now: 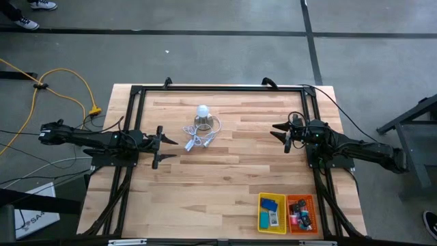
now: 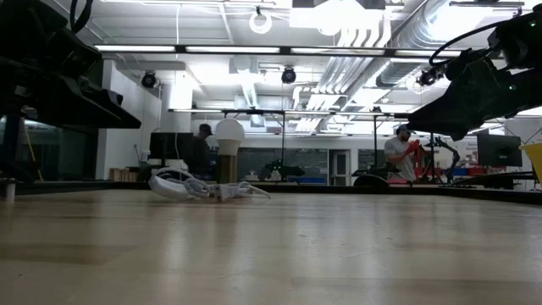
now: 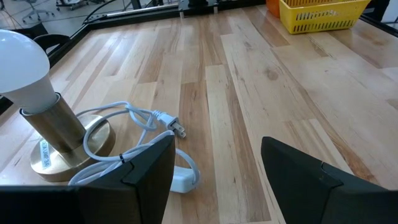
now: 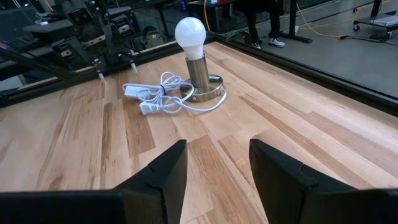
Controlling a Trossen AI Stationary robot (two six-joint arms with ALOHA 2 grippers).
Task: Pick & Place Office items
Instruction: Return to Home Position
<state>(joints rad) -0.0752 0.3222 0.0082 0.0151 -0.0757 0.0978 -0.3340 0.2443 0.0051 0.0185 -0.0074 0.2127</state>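
The office items lie in two mesh trays at the table's near right. A blue block [image 1: 271, 204] and a blue-white piece [image 1: 271, 219] are in the yellow tray [image 1: 261, 213]. Small black, pink and other bits [image 1: 300, 215] are in the orange tray [image 1: 313, 205]. My left gripper [image 1: 164, 145] hovers open over the table's left side, its fingers [image 3: 149, 180] level with nothing between them. My right gripper [image 1: 281, 135] hovers open over the right side and is also empty [image 4: 217, 171]. Both are far from the trays.
A lamp with a white bulb [image 1: 202, 113] stands on a brass base [image 3: 62, 155] at the table's middle far part, its white cord [image 1: 198, 140] looped on the wood beside my left gripper. A black frame [image 1: 218, 87] rims the table. People stand in the room beyond [image 2: 398, 152].
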